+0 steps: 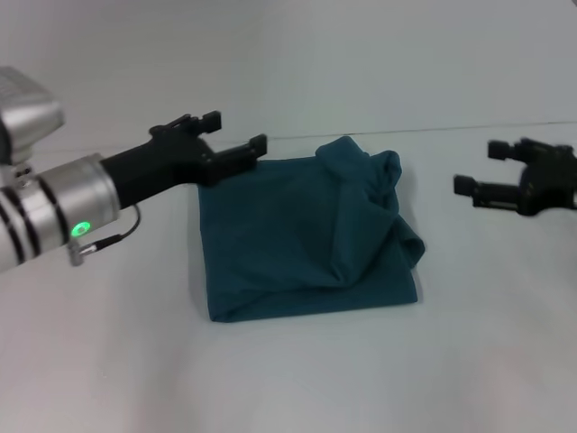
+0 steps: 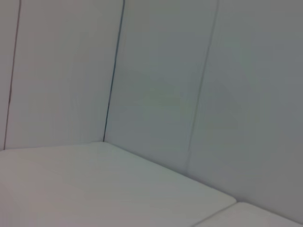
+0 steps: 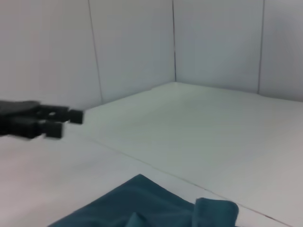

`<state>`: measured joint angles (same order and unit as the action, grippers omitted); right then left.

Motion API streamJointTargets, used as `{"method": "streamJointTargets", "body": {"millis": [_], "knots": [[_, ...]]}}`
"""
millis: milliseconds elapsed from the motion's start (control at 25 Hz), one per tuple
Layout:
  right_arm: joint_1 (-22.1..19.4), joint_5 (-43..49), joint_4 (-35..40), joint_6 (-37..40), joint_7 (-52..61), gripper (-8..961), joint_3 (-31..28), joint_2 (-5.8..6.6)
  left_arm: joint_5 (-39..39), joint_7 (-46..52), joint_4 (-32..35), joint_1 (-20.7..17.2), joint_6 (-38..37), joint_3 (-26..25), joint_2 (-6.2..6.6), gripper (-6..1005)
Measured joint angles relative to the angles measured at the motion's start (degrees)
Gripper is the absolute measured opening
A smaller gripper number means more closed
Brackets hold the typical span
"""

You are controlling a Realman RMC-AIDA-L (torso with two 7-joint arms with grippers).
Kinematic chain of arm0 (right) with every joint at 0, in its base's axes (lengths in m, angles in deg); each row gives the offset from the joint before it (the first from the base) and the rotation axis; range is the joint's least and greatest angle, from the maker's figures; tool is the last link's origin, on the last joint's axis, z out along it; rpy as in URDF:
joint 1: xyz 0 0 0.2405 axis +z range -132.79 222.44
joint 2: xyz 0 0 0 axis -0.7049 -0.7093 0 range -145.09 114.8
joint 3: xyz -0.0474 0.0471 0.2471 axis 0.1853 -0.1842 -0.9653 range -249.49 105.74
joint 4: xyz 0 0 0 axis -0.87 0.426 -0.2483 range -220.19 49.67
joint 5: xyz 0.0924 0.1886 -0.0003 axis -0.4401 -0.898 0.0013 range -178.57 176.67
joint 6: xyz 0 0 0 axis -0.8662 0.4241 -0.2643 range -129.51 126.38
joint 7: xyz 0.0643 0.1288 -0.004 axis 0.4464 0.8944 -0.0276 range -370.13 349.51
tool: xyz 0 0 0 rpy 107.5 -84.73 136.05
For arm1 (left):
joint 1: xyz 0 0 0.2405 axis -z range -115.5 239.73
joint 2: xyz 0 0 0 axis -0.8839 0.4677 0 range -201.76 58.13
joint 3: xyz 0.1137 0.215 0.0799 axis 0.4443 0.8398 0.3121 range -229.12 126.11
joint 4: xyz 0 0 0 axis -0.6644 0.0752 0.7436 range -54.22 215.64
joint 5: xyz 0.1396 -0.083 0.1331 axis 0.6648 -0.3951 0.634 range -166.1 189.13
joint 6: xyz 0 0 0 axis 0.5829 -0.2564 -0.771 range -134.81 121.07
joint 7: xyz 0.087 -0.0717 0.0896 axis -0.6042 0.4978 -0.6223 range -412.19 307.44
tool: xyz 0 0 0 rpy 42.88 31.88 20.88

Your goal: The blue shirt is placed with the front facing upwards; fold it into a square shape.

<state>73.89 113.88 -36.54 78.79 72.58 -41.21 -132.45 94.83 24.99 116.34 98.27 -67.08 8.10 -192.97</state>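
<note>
From the head view, the blue shirt lies near the middle of the table as a rough square bundle, dark teal, with no print showing. Its 3 o'clock side is lumpy: a ridge of bunched cloth runs from the 12 o'clock corner down towards 4 o'clock. The left gripper hangs above the shirt's 10 o'clock corner, fingers spread and holding nothing. The right gripper hovers well apart at 3 o'clock, also spread and empty. I judge the fold nearly done; what remains is tidying. To do it well, pinch the bunched edge low, draw it outward until flat, then let go without dragging the layers beneath.

The left wrist view shows only bare table and wall panels.

The right wrist view shows the shirt's far edge with its raised lump, and the left gripper beyond, spread.
</note>
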Motion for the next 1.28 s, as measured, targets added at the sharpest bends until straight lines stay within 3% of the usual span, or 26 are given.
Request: {"method": "streamJointTargets", "body": {"millis": [360, 800, 1040, 1280], "knots": [[10.2, 9.8, 4.1, -9.6, 16.6, 914, 9.3, -0.04, 16.6, 1.9, 1.9, -1.8, -5.2, -7.0, 0.37, 887], [21.8, 20.9, 2.4, -20.8, 35.6, 897, 23.6, -2.17, 18.8, 1.5, 2.0, -3.1, -6.9, -8.4, 0.25, 887], [25.2, 25.8, -1.6, -22.8, 44.8, 888, 31.1, -2.34, 18.8, 1.1, 2.0, -3.4, -7.5, -8.4, 0.04, 888], [24.9, 27.1, -5.8, -24.2, 47.0, 880, 34.3, -2.44, 18.9, 0.4, 2.0, -3.7, -8.7, -8.8, -0.08, 888]]}}
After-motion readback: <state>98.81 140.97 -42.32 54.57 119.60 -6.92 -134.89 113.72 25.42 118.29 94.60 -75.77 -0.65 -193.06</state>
